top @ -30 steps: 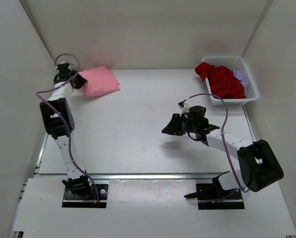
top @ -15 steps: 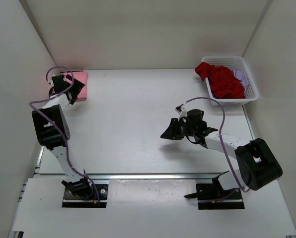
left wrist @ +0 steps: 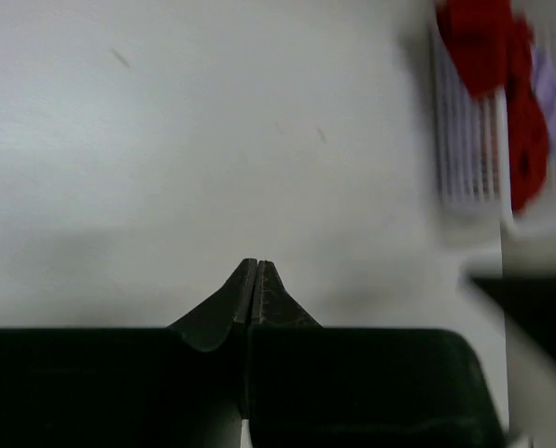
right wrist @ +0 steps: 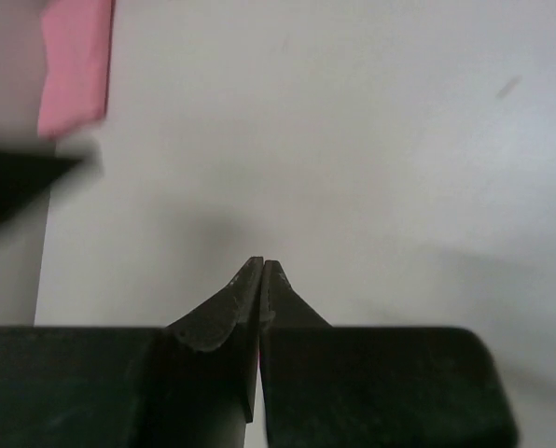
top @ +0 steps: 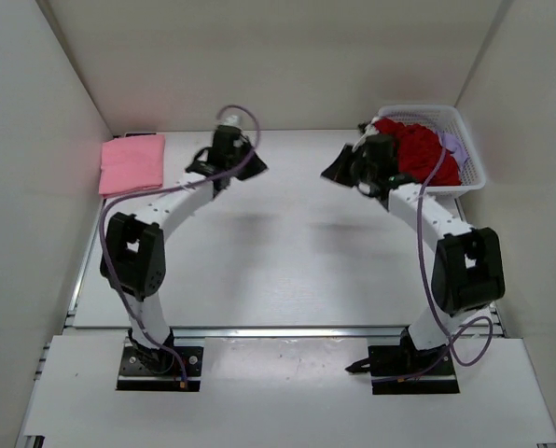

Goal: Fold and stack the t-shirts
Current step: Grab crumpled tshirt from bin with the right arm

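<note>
The pink t-shirt (top: 132, 163) lies folded flat in the far left corner; it also shows in the right wrist view (right wrist: 76, 61). The dark red t-shirt (top: 423, 154) is heaped in the white basket (top: 474, 177), one part hanging over the left rim. The lavender t-shirt (top: 452, 143) peeks out beside it. My left gripper (top: 257, 168) hovers over the back middle of the table, pointing right, shut and empty (left wrist: 257, 263). My right gripper (top: 326, 175) faces it from just left of the basket, shut (right wrist: 262, 262), with nothing seen in it.
White walls close in the table on the left, back and right. The basket (left wrist: 465, 159) stands in the far right corner, blurred in the left wrist view. The right arm's wrist and cable hang in front of the basket's left end.
The left arm left the pink t-shirt in the corner and swung right to the back middle, jaws closing. The right arm swung from mid-table back toward the basket and closed.
</note>
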